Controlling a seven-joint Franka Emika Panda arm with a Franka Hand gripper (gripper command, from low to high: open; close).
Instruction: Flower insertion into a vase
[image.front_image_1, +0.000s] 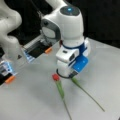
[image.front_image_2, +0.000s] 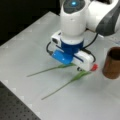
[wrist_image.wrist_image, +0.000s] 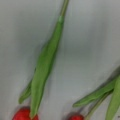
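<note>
Two red tulips lie side by side on the grey table. In a front view one red head (image.front_image_1: 55, 77) shows beside the gripper (image.front_image_1: 66, 74), with its stem (image.front_image_1: 61, 92) running towards the bottom. The second flower's stem (image.front_image_1: 87, 94) runs to the lower right, its head hidden under the hand. The gripper (image.front_image_2: 80, 67) hangs low right over the blooms, fingers hidden. The dark-brown vase (image.front_image_2: 112, 63) stands upright at a front view's right, close to a red head (image.front_image_2: 94, 67). The wrist view shows a long green leaf (wrist_image.wrist_image: 45, 65) and both red heads (wrist_image.wrist_image: 23, 114) (wrist_image.wrist_image: 76, 117) at the bottom.
A second white arm (image.front_image_1: 10, 30) stands at a front view's left. Black devices with orange parts (image.front_image_1: 48, 50) (image.front_image_1: 10, 79) lie near it. A dark perforated board (image.front_image_2: 15, 107) borders the table at a front view's bottom left.
</note>
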